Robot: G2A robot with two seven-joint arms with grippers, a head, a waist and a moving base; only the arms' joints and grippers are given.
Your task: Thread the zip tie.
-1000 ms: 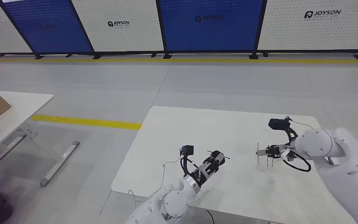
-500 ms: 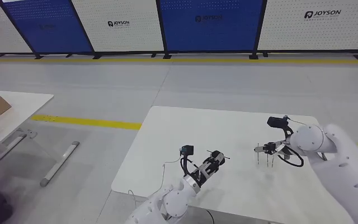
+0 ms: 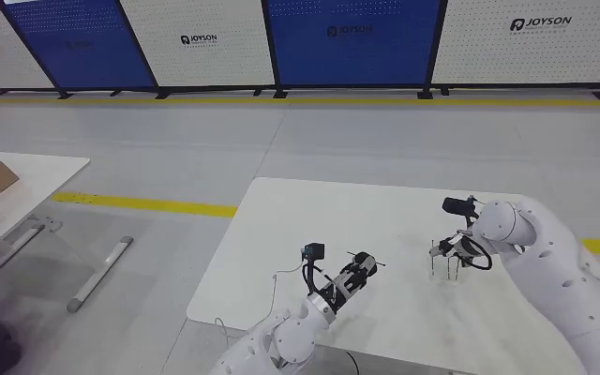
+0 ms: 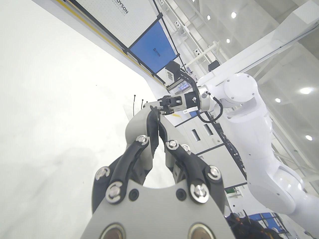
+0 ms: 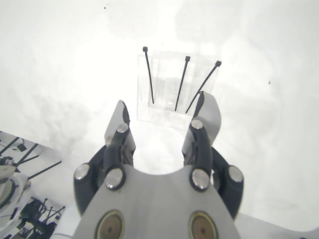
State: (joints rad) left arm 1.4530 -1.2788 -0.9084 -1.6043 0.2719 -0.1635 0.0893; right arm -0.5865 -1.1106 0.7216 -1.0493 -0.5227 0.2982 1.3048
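Beyond zip ties [image 5: 181, 84], logo-printed wall panels [image 3: 197, 42]

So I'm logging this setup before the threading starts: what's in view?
zip ties: four, black, three standing in the clear holder
clear holder: one, transparent, on the work table
work table: one, white, in front of the robot
side table: one, white, far left of the top view
pegboard panels: several, blue and white, along the back
left end effector: one, grey and black, shut, holding a zip tie, above the table's near side
right end effector: one, grey and black, open, close by the zip ties
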